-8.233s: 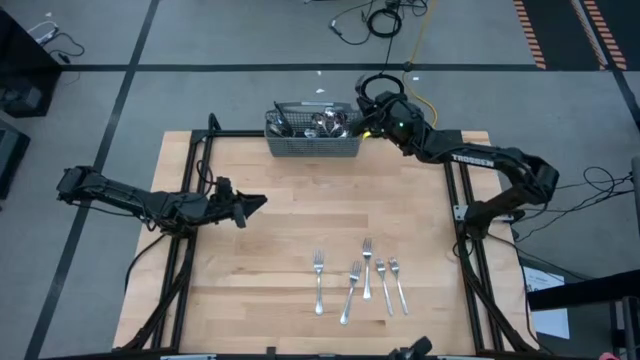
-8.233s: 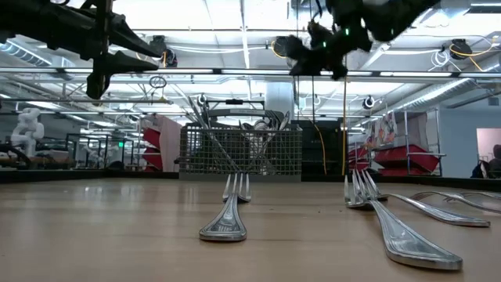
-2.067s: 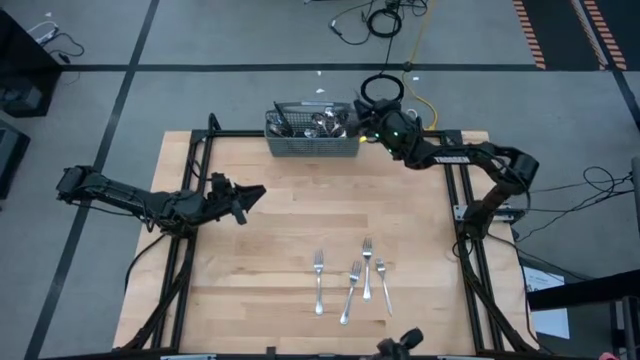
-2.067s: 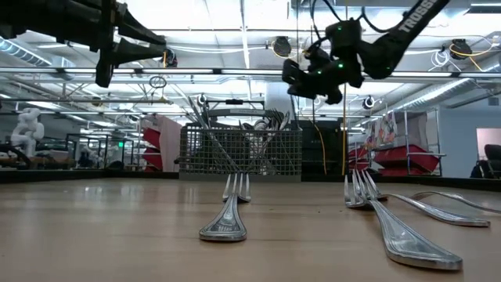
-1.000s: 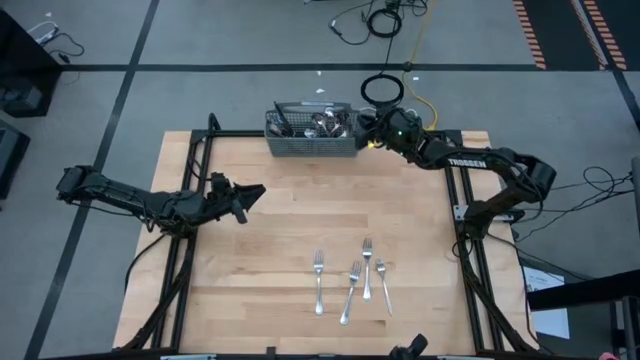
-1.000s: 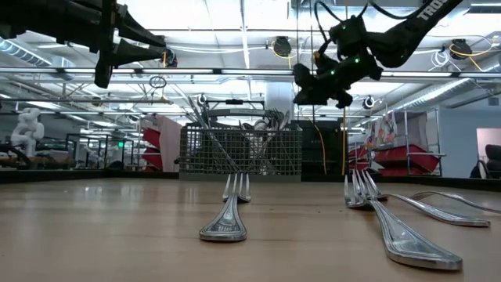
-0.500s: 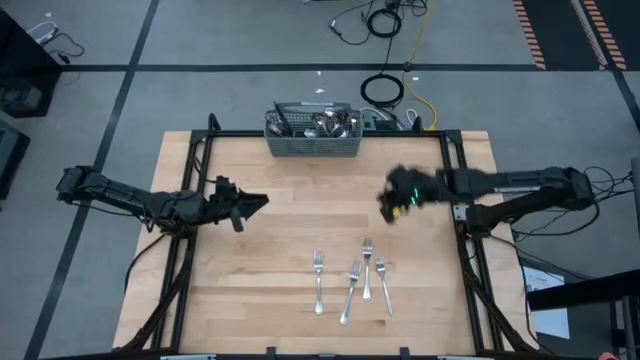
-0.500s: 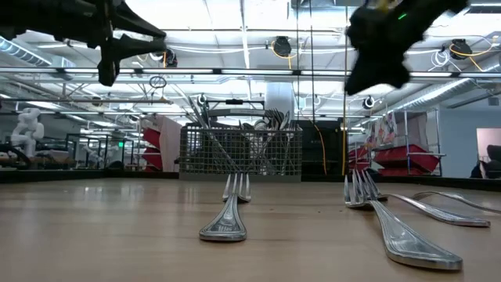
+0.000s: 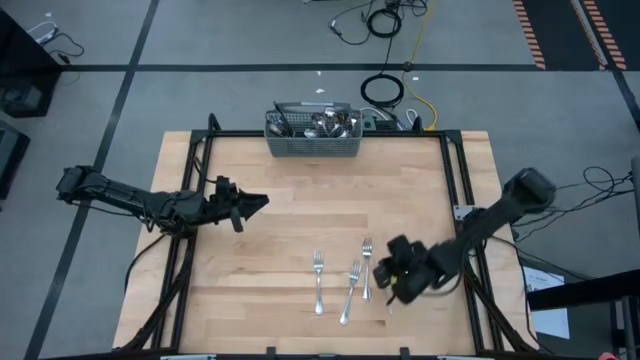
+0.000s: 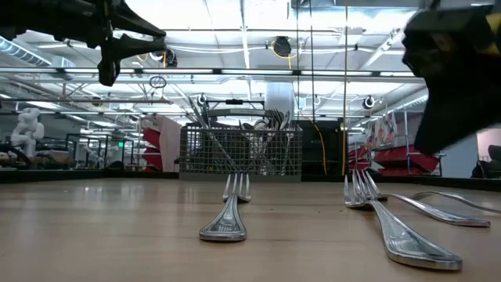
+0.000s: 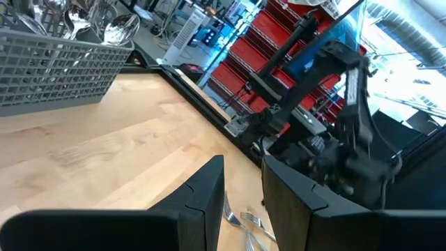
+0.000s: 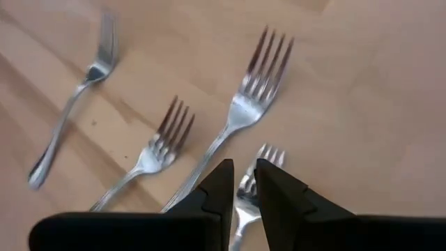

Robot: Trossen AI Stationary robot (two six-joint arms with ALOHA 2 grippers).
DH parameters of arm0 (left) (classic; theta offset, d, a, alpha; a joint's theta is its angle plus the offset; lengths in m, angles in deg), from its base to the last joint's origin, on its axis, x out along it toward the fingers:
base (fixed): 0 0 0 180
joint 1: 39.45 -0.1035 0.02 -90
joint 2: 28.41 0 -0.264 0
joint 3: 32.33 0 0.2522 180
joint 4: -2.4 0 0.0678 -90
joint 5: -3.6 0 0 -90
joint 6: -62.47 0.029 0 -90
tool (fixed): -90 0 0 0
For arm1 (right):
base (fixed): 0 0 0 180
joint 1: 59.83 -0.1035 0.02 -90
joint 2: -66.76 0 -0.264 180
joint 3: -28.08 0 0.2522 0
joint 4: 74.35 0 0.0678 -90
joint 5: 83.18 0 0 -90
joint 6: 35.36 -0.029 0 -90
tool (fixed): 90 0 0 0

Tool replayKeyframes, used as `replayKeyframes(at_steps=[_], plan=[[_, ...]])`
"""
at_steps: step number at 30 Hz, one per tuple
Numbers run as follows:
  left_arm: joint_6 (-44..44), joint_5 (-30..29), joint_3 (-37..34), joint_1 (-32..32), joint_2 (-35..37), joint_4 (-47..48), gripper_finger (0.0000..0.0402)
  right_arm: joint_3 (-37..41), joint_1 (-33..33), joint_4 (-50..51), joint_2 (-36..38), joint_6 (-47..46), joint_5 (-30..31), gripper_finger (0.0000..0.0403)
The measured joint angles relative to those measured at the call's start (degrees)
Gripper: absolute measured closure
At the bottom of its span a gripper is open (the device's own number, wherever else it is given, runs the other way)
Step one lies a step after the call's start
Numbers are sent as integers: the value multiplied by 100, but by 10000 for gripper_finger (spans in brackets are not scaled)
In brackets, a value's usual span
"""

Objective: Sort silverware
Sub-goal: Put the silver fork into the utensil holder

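Three silver forks (image 9: pixel 319 280) (image 9: pixel 349 290) (image 9: pixel 367 265) lie side by side near the table's near edge, tines toward the far edge. The handle end of another fork (image 9: pixel 388 306) pokes out from under my right gripper (image 9: pixel 385 275), which hovers over that row, slanting down and part open. The same three forks show in the right wrist view (image 12: pixel 70 132) (image 12: pixel 150 153) (image 12: pixel 237 115). My left gripper (image 9: pixel 258 202) (image 11: pixel 242 183) waits open above the table's left half, level, with nothing between its fingers. My right gripper has nothing in the narrow gap between its two fingers. A fork's tines (image 12: pixel 272 150) show past the fingertips. The fingers slant down from the table's right side. This fork lies on the table.
A grey mesh basket (image 9: pixel 313 147) (image 10: pixel 241 153) holding more silverware stands at the middle of the far edge. Black frame rails (image 9: pixel 190 250) (image 9: pixel 465 270) run along the table's left and right sides. Bare wood lies between the basket and the forks.
My right gripper has swung fast from beside the basket at the far edge across the table toward the near edge, sinking and tipping downward while rolling, and now hangs over the forks. My left gripper has turned a little in place.
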Motion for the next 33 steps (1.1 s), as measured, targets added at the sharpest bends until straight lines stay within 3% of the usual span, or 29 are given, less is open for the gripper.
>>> replayKeyframes(at_steps=[5, 9, 14, 25, 30, 33], plan=[[-2, 57, 0, 0, 1, -2, 297, -541, -412, 576, -833, -1222, 495, 348], [0, 180, 0, 0, 1, -2, 297, -1047, -521, 1221, -1113, -1203, 392, 342], [9, 263, 0, 0, 0, 2, 297, -1233, -534, 949, -1266, -823, 146, 308], [31, 282, 0, -1, 0, 10, 297, -1266, -597, 934, -2211, -1660, 155, 232], [31, 280, 0, -2, 0, 40, 297, -1290, -640, 776, -2677, -1913, 333, 238], [31, 276, 0, -2, 0, 66, 297, -1301, -621, 823, -2736, -2052, 183, 278]])
